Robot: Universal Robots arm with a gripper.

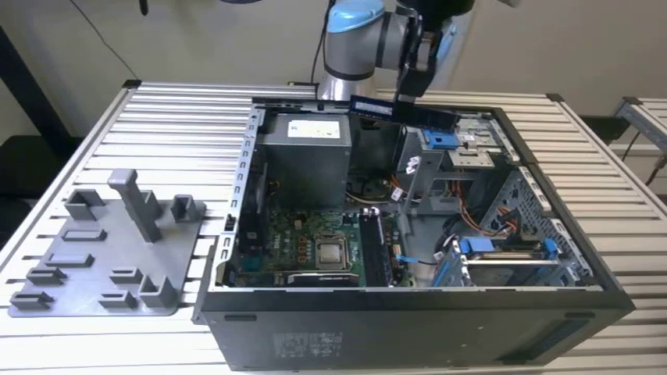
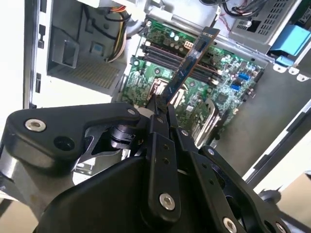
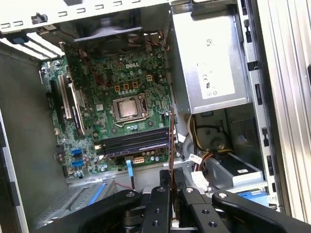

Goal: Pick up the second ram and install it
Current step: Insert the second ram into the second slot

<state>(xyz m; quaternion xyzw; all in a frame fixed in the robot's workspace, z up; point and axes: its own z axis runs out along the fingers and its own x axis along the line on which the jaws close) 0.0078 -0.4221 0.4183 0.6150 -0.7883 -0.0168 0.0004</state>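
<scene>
Grips the second ram point(image 1: 427, 117), a slim, flat, dark memory board, between the closed fingers of the black claw point(image 1: 404, 95) under the grey arm with the blue-capped joint point(image 1: 354, 17). Holds it in the air over the far end of the open black computer case point(image 1: 417, 320), to the exterior view's right of the grey metal power supply box point(image 1: 302, 148) and touching nothing inside. Carries it with its long edge running across the exterior view, a little lower toward the exterior view's right, with board showing on both sides of the fingers.

In the second wrist view, juts from the tip of the claw point(image 2: 159, 108) as a long dark strip point(image 2: 189, 60), slanting across the green motherboard point(image 2: 218, 73) far beneath.

In the first wrist view, appears edge-on as a thin line point(image 3: 171, 145) rising from the claw point(image 3: 171, 188), next to the end of the long black memory sockets point(image 3: 131, 143) and off to one side of the square silver processor point(image 3: 129, 109). Hangs well apart from those sockets, going by the height in the exterior view.

On the slatted metal worktop point(image 1: 156, 117), at the exterior view's left of the case, a grey plastic fixture tray point(image 1: 105, 266) with upright blocks.
</scene>
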